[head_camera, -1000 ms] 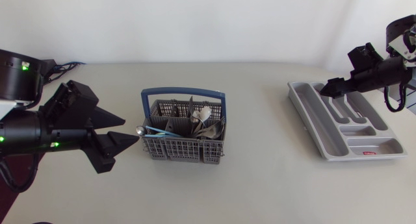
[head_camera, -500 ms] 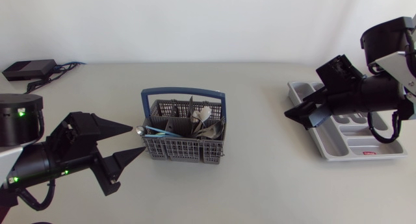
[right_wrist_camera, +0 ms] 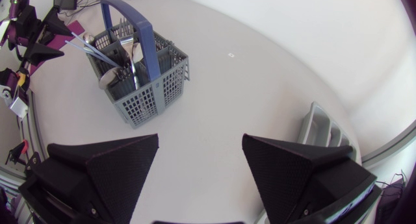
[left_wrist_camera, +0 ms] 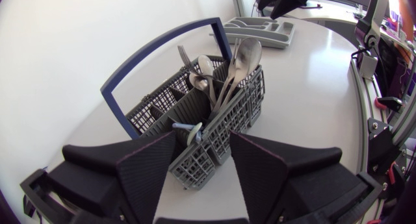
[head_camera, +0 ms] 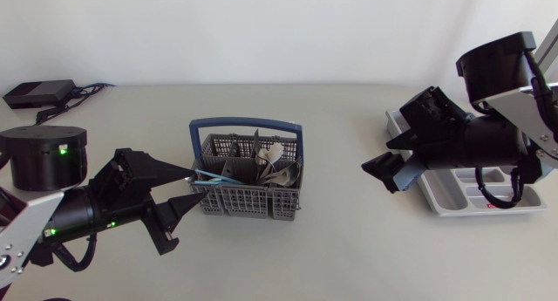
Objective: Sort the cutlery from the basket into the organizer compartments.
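While my left gripper (head_camera: 193, 185) gapes wide at the basket's (head_camera: 253, 201) left end, its blue-handled utensil (head_camera: 209, 181) looks light, stiff, slippery; I'd pinch the handle; right gripper (head_camera: 377, 174) gapes empty.

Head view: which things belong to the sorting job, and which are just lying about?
Job: grey plastic basket with blue handle; metal cutlery in it; grey compartmented organizer.
Lying about: black power brick with cables, far left corner.

The cutlery basket (head_camera: 248, 174) stands mid-table, with cutlery (head_camera: 272, 154) upright in it. The left gripper (head_camera: 193, 185) lies just beside its left end. The right gripper (head_camera: 377, 175) is between the basket and the organizer (head_camera: 440, 199), which lies far right.
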